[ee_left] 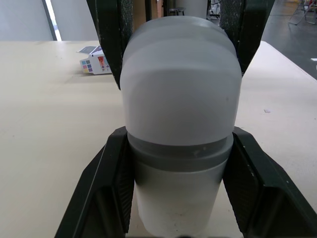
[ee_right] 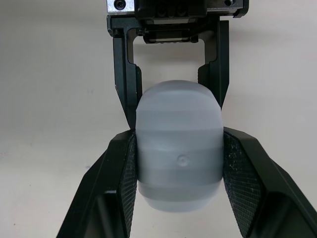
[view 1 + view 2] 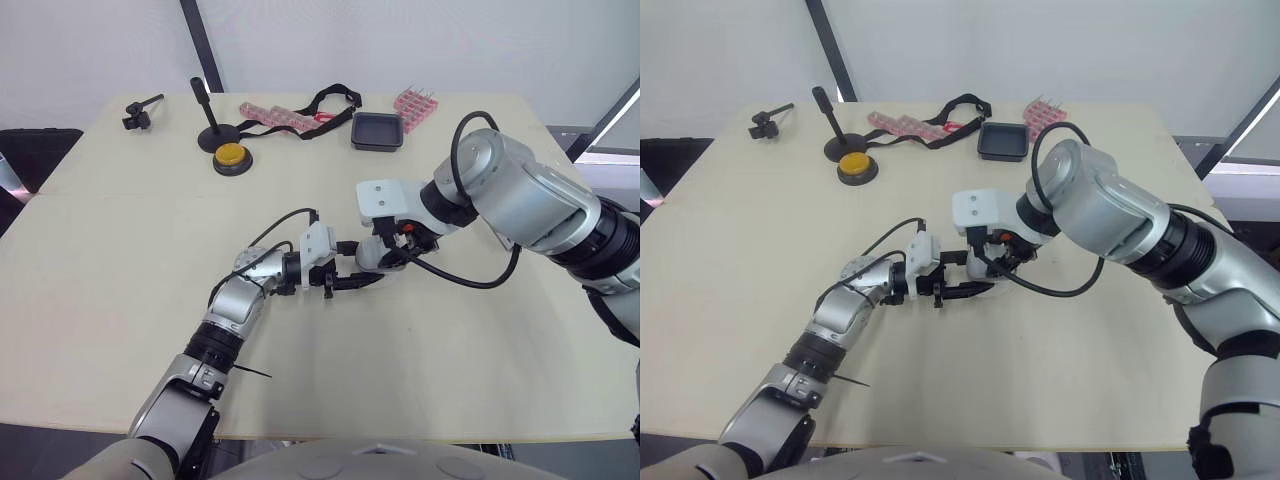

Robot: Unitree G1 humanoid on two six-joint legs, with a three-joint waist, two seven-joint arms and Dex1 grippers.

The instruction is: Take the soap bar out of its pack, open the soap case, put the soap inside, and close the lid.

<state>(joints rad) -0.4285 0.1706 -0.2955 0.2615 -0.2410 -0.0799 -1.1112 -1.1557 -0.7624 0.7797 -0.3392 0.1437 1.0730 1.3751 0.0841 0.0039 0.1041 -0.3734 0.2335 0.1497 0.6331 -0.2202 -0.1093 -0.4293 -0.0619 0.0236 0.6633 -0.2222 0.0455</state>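
A frosted grey-white soap case (image 1: 178, 94) with rounded ends is held just above the middle of the table, lid down on its base. My left gripper (image 1: 178, 136) is shut on one end of it, its fingers (image 1: 111, 183) pressed on both sides. My right gripper (image 2: 178, 136) is shut on the opposite end, pointing mostly down. In the eye views the two grippers meet at the case (image 3: 366, 257). A small white box with coloured print (image 1: 94, 62) lies on the table behind the case.
Along the table's far edge stand a yellow button (image 3: 232, 157), a black stand (image 3: 208, 120), a black strap (image 3: 325, 100), pink packs (image 3: 415, 103), a square black tray (image 3: 378, 131) and a small black clamp (image 3: 140, 112). The beige table (image 3: 120, 300) spreads around the arms.
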